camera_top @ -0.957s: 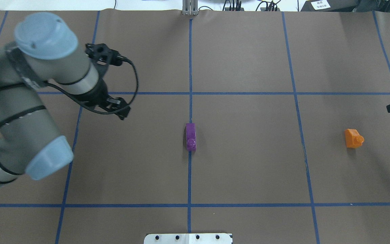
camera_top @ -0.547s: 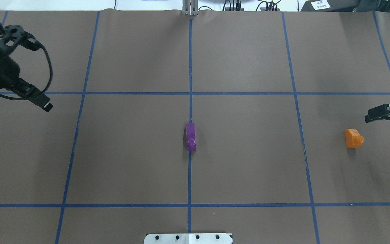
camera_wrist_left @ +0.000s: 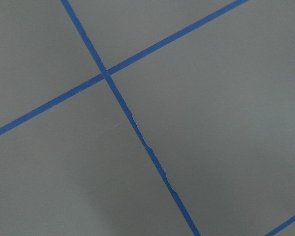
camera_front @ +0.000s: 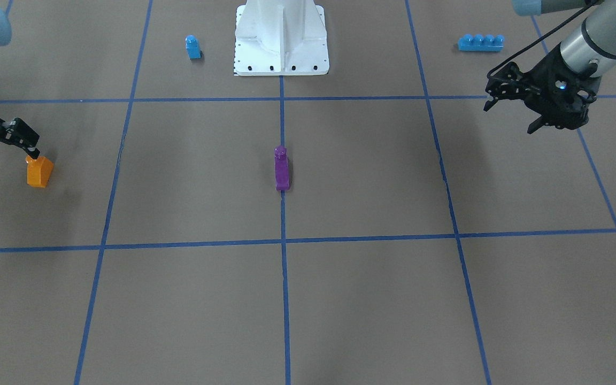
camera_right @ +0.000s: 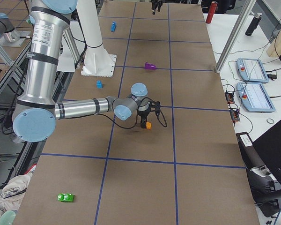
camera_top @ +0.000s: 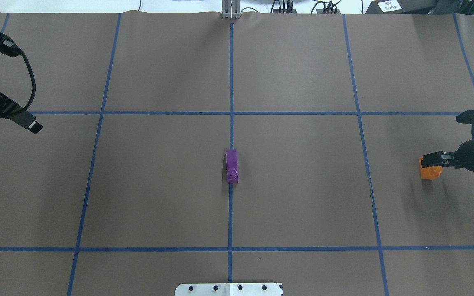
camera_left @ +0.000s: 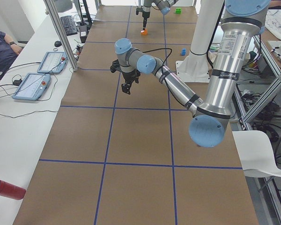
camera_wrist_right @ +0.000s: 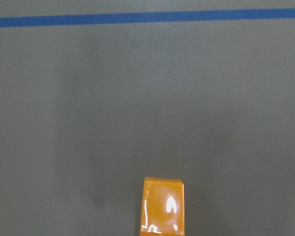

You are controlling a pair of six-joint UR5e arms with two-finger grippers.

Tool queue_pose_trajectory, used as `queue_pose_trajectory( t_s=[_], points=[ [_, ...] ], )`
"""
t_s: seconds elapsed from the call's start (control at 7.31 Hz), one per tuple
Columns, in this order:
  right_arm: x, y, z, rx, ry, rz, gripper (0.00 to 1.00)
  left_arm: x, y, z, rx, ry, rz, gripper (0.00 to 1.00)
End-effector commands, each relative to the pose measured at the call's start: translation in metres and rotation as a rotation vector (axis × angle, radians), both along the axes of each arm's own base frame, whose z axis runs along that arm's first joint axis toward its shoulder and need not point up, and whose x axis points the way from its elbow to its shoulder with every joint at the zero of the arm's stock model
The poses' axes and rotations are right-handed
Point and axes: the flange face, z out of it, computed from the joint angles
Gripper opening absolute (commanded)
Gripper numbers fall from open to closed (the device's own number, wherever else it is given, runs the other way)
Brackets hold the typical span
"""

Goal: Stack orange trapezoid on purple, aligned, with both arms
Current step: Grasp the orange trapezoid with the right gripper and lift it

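Glossy orange plastic trapezoid block [camera_top: 428, 173] is sited on the counter [camera_top: 303, 205], well apart from central purple plastic block [camera_top: 231, 165]; right hand [camera_top: 426, 158] is poised just over it, spread wide open, so it could be tipped by off-centre closing.

The orange trapezoid [camera_wrist_right: 162, 206] is seen at the bottom of the frame, a little right of the middle, and is cut off by the lower edge. White glints are seen on its glossy face. It is laid on the grey-brown table surface [camera_wrist_right: 88, 123]. A blue tape line [camera_wrist_right: 147, 17] is stretched across the top of the frame, well apart from the block.
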Motion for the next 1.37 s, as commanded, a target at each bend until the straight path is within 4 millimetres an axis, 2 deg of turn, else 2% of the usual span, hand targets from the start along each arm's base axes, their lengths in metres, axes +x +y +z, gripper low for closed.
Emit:
queue_pose_trajectory(
  t_s=[0.0, 0.14, 0.41, 0.55, 0.82, 0.96, 1.09, 1.23],
  points=[
    [-0.013, 0.007, 0.013, -0.003, 0.009, -0.023, 1.00, 0.000, 0.000, 0.000, -0.001, 0.000, -0.001, 1.00],
    [-0.016, 0.009, 0.017, -0.010, 0.015, -0.032, 0.89, 0.001, 0.000, 0.000, -0.002, 0.000, 0.001, 1.00],
    [-0.017, 0.010, 0.017, -0.012, 0.011, -0.039, 0.00, 0.001, 0.000, 0.000, -0.002, 0.000, 0.001, 1.00],
    [-0.016, 0.010, 0.016, -0.009, 0.010, -0.040, 0.00, 0.001, 0.001, 0.000, -0.002, 0.001, 0.000, 1.00],
    [-0.021, 0.006, -0.005, 0.005, -0.013, -0.046, 0.00, 0.002, 0.001, -0.002, -0.029, -0.001, -0.023, 1.00],
    [-0.030, 0.001, -0.025, 0.005, -0.021, -0.056, 0.00, 0.002, 0.001, -0.001, -0.040, -0.003, -0.031, 1.00],
    [-0.043, -0.014, -0.056, 0.014, -0.035, -0.059, 0.00, -0.002, 0.007, 0.010, -0.059, -0.012, -0.032, 1.00],
    [-0.064, -0.035, -0.095, 0.038, -0.056, -0.057, 0.00, -0.013, 0.024, 0.034, -0.088, -0.032, -0.028, 1.00]
  ],
)
